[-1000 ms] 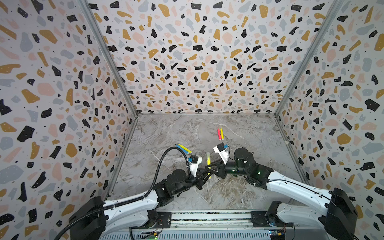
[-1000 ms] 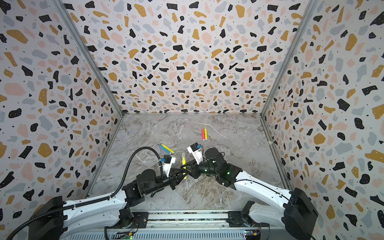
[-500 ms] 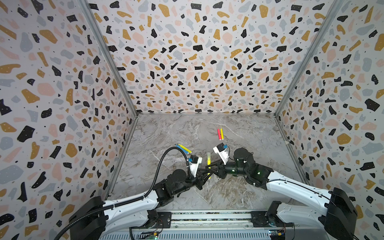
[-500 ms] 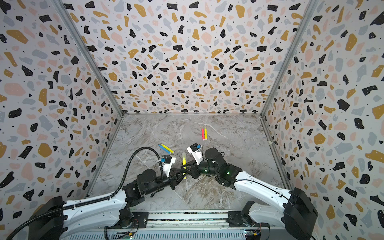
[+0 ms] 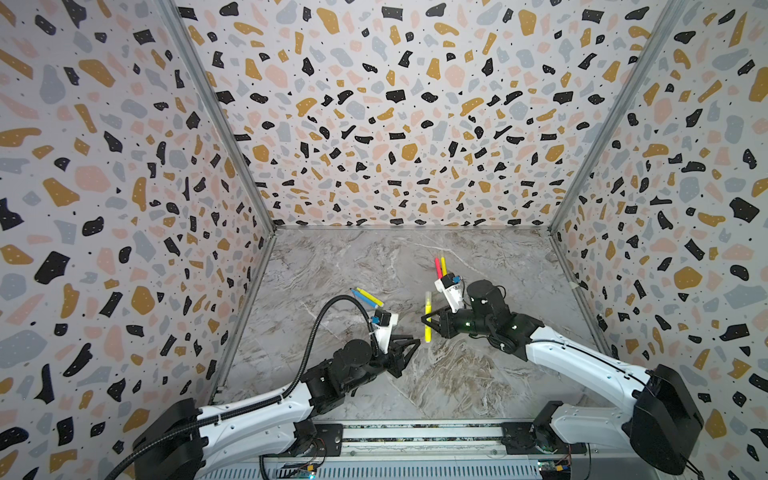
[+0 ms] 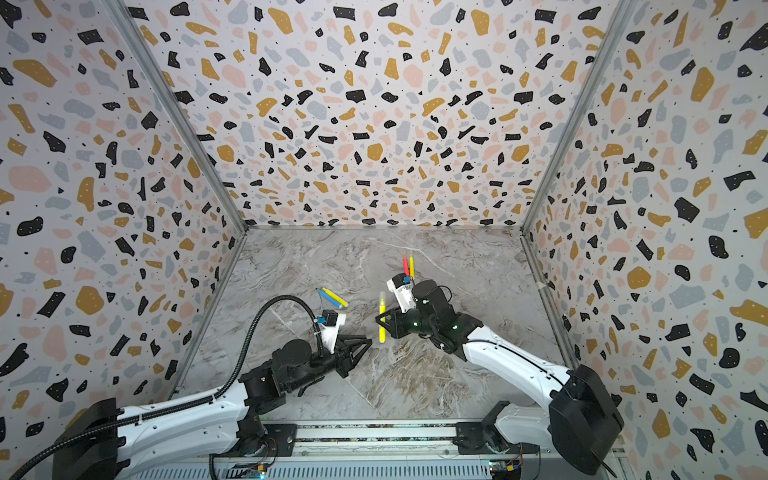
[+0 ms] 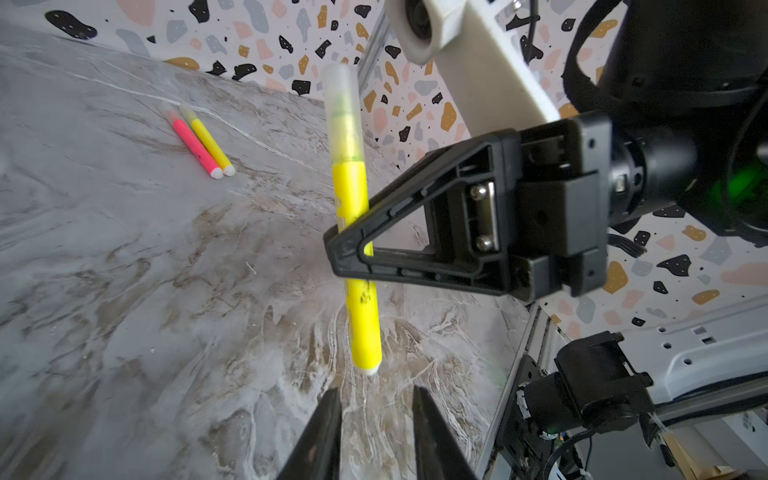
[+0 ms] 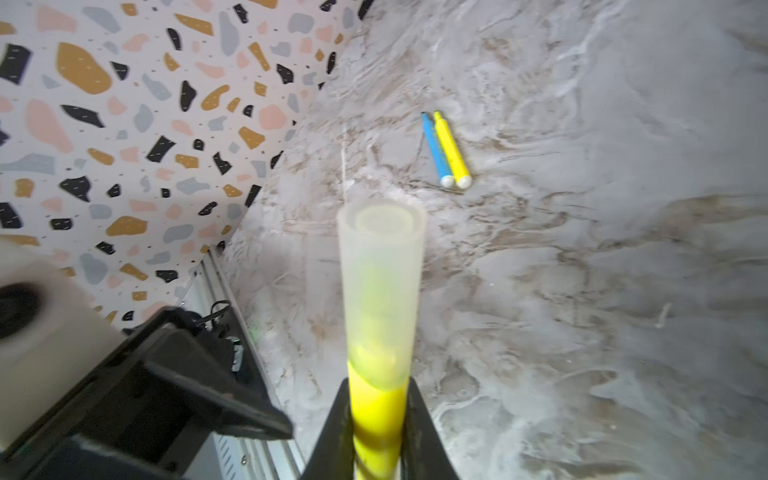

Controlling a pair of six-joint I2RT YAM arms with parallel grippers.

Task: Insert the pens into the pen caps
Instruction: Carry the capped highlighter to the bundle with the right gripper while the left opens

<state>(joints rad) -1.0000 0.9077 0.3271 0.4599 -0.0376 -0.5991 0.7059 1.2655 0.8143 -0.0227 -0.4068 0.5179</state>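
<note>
A yellow pen (image 5: 427,326) (image 6: 382,328) (image 7: 353,208) (image 8: 376,415) stands upright above the floor with a translucent pen cap (image 5: 428,297) (image 6: 382,297) (image 7: 340,108) (image 8: 380,270) over its upper end. My right gripper (image 5: 428,323) (image 6: 380,322) (image 7: 349,249) (image 8: 376,386) is shut on its barrel from the right. The left gripper (image 5: 409,357) (image 6: 358,358) (image 7: 376,392) is open just short of the pen's lower end, with nothing between its fingers. Uncapped blue (image 5: 358,296) (image 8: 435,151) and yellow (image 5: 370,296) (image 8: 451,151) pens lie side by side.
A pink pen (image 5: 437,267) (image 7: 193,145) and a yellow pen (image 5: 443,266) (image 7: 206,139) lie together behind my right wrist, each with a clear cap on. Patterned walls close in the marble floor (image 5: 374,257) on three sides. A metal rail (image 5: 415,432) runs along the front.
My left gripper has opened and drawn slightly back from the yellow pen's lower end. The right gripper has carried the pen a short way.
</note>
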